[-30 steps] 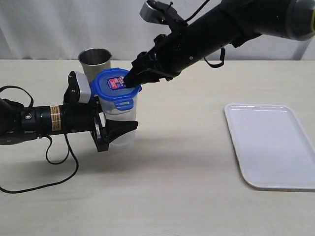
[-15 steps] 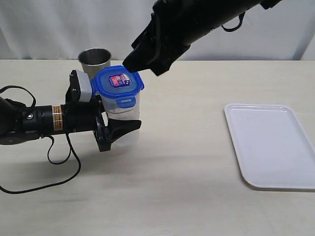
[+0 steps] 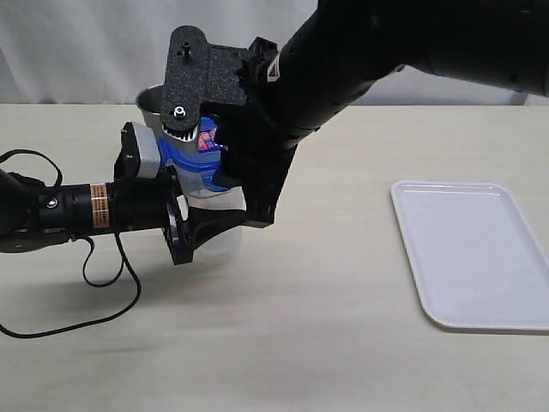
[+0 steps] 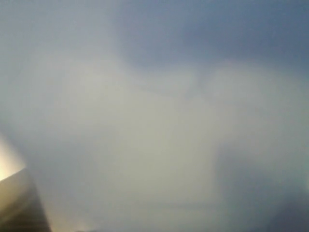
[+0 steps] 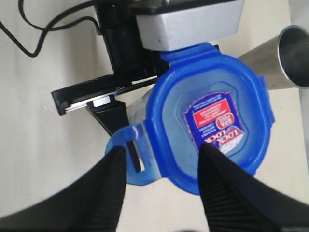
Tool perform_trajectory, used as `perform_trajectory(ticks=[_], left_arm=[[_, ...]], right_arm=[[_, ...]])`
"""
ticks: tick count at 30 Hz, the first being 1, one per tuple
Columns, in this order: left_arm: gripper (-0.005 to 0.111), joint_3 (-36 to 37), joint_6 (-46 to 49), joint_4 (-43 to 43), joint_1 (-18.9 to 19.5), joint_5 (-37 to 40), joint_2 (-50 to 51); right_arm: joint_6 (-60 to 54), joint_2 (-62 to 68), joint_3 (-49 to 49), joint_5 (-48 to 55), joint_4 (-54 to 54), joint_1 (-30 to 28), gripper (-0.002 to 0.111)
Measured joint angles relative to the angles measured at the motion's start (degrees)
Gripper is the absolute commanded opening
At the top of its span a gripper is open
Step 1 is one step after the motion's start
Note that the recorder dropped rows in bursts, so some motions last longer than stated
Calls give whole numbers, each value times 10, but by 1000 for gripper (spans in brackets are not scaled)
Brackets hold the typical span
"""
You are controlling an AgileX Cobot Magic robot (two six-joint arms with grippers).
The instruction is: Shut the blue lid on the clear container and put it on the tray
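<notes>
My left jaws are clamping the upright container toward the bench's left edge; my right jaws are partly open at its lid's edge, straddling one flap.

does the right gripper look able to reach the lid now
Probably yes: the right gripper is partly open right at the lid, nothing between; the left gripper steadies the container.

Your exterior camera looked across the pale desk from slightly above. Your right wrist camera sat close over the rounded-square blue plastic lid, which both views shared; your left wrist view showed only blur.
</notes>
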Motion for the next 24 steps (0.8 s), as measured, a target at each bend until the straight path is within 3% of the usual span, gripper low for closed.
perform_trajectory(ticks=[24], left_arm=[[0, 0, -10, -17, 6, 69, 7]], right_arm=[[-52, 86, 25, -108, -65, 2, 43]])
